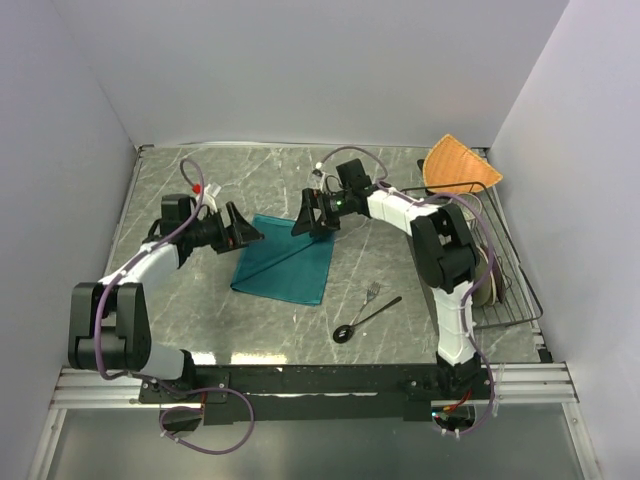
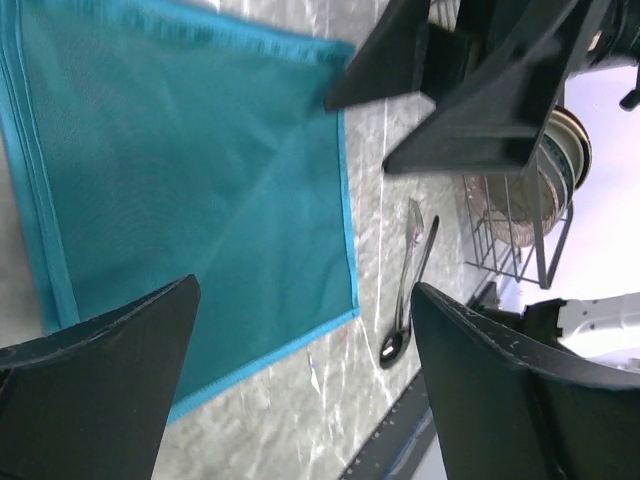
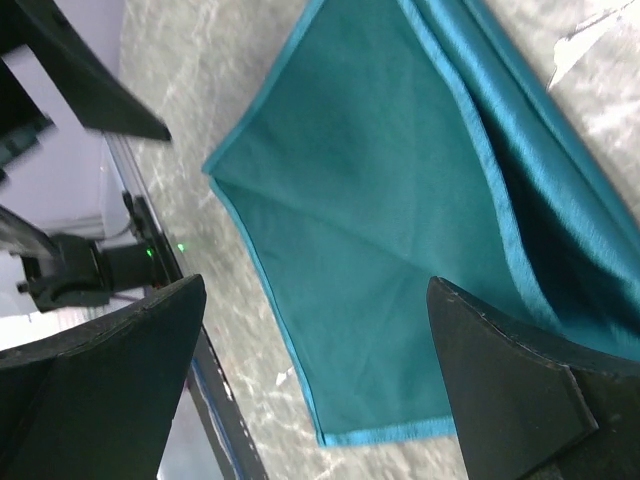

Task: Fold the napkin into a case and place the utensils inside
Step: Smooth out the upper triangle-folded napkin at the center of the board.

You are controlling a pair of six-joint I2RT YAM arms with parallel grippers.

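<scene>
Grey marbled tabletop [image 1: 400, 200] with a teal cloth napkin [image 1: 285, 265].
Left gripper [image 1: 250, 232] and right gripper [image 1: 303, 217] flank it, claws spread, empty.

Robot test cell, lab setting. Plain white partition walls [image 1: 300, 70] enclosed marble-pattern tabletop [image 1: 200, 300]; two arms [image 1: 450, 250] bolted to aluminium rail [image 1: 100, 388]; purple cabling [image 1: 235, 440] hung loose below.

Soft, even light from overhead; little glare.
The marble table [image 1: 280, 330] wore a pale sheen along its near edge; the arms cast only faint shadows on it; the overhead view stood sharp, its walls splaying toward the corners; in the wrist views the black fingers [image 2: 90, 390] loomed close and soft-edged; the teal napkin [image 3: 380, 230] carried a dark fold shadow on one side, slightly blurred.
</scene>
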